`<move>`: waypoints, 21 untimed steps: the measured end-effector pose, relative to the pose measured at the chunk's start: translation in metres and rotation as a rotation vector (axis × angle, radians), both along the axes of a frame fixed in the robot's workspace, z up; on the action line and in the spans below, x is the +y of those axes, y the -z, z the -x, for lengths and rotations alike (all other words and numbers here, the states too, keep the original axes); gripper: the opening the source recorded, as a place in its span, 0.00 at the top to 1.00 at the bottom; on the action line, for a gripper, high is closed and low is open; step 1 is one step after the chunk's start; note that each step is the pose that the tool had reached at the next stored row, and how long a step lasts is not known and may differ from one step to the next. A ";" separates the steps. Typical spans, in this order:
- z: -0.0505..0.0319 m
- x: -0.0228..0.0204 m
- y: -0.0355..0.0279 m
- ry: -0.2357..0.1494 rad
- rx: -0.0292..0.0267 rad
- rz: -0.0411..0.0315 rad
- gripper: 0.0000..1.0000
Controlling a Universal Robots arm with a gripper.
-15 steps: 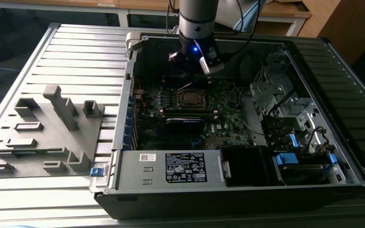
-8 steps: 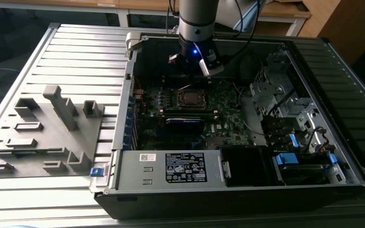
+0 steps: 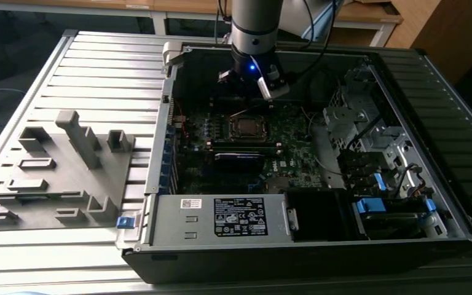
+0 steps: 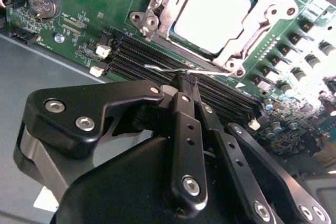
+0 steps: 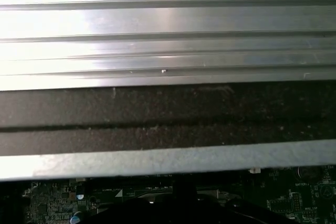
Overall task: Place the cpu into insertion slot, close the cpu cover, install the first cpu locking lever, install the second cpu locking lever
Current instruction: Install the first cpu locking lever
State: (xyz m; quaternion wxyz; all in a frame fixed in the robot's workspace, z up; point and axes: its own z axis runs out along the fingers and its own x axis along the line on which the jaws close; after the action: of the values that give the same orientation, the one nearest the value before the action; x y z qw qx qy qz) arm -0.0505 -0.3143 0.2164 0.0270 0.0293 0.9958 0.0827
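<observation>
The cpu [image 4: 212,13], a flat square with a pale metal top, lies in its socket on the green board; in the exterior view the socket [image 3: 246,127] is mid-case. The cpu cover [image 4: 270,11], a silvery frame, lies flat around the chip. A thin wire locking lever [image 4: 168,68] slants from the socket's corner out over the memory slots, its hooked end free. My gripper [image 4: 185,83] is shut, and its black fingertips are right beside that wire. In the exterior view the gripper [image 3: 251,97] hangs just behind the socket.
Black memory slots [image 4: 152,59] lie between the gripper and the socket. A coin battery [image 4: 43,2] sits on the board. The white-labelled power supply [image 3: 238,216], drive cages [image 3: 367,135] and cables crowd the case. A grey fixture block [image 3: 64,172] stands on the ribbed table [image 5: 168,24].
</observation>
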 end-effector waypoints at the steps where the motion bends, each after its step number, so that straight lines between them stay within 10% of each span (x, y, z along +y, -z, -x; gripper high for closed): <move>1: -0.0002 0.0000 0.0005 0.000 0.0000 0.0008 0.89; 21: -0.0031 0.0000 0.0107 0.000 -0.0001 0.0098 0.89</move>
State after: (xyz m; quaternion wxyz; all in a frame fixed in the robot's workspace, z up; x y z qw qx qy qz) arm -0.0474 -0.3143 0.2057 0.0272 0.0291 0.9962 0.0778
